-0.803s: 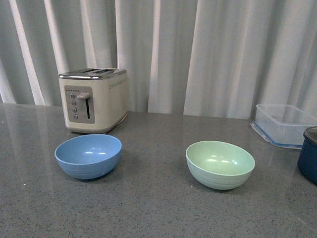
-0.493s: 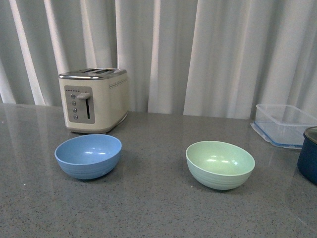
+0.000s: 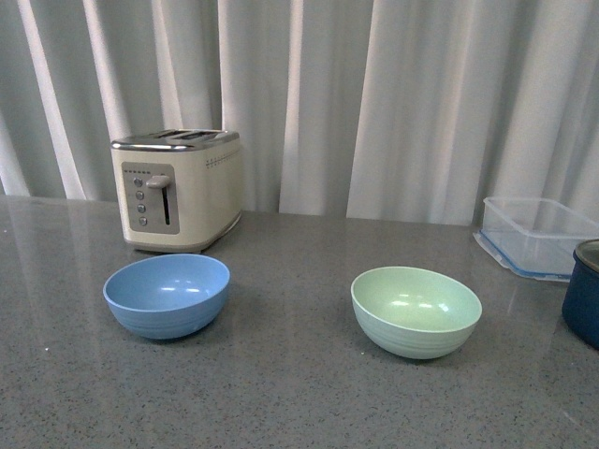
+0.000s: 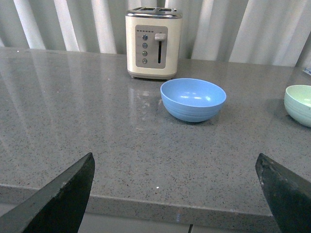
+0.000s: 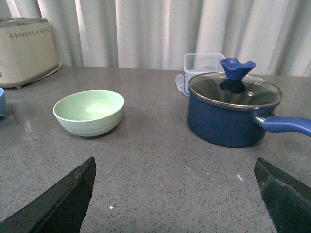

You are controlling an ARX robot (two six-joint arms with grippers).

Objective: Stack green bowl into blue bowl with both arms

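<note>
The pale mint-green bowl (image 3: 416,310) sits upright and empty on the grey counter, right of centre. It also shows in the right wrist view (image 5: 89,112) and at the edge of the left wrist view (image 4: 299,104). The light blue bowl (image 3: 167,294) sits upright and empty to its left, in front of the toaster, and shows in the left wrist view (image 4: 193,99). Neither arm shows in the front view. My left gripper (image 4: 175,167) is open and empty, back at the counter's near edge. My right gripper (image 5: 175,170) is open and empty over bare counter, short of the green bowl.
A cream toaster (image 3: 178,189) stands behind the blue bowl. A clear plastic box (image 3: 535,234) and a dark navy pot (image 5: 234,114) with a glass lid stand at the right. Its handle (image 5: 286,124) points sideways. White curtains hang behind the counter (image 3: 299,393).
</note>
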